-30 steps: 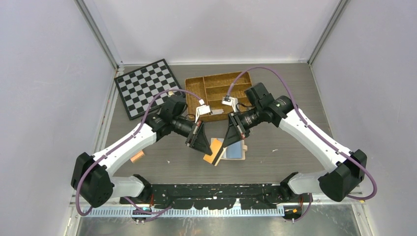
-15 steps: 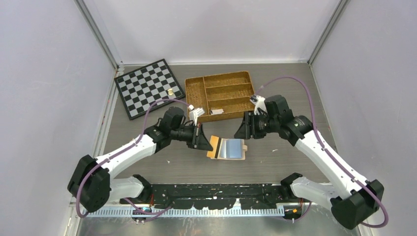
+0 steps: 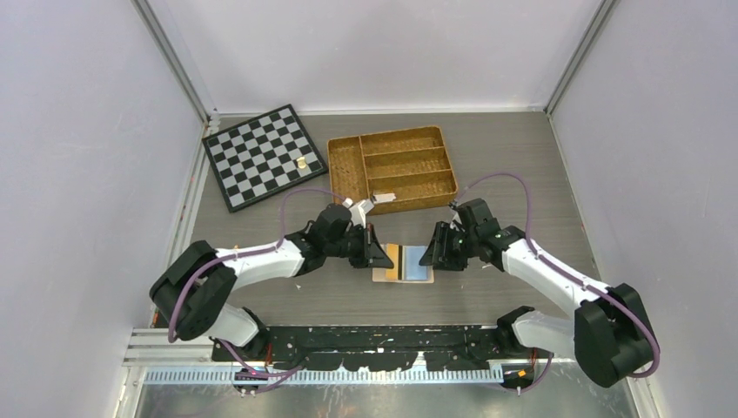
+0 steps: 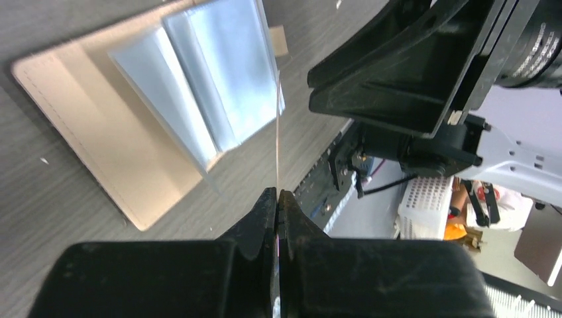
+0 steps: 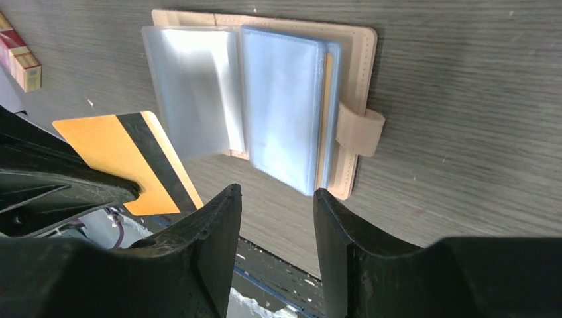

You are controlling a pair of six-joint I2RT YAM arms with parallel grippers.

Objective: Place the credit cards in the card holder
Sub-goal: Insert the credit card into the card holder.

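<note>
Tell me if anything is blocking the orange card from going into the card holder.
Nothing visible is. The left gripper pinches the orange card just beside the open card holder, with no object between them. The right gripper is open at the holder's other side, out of the path.

No text, brand, number or sign could be read; the card (image 5: 99, 149), at 8 o'clock from the holder (image 5: 366, 66), showed only a black stripe.
</note>
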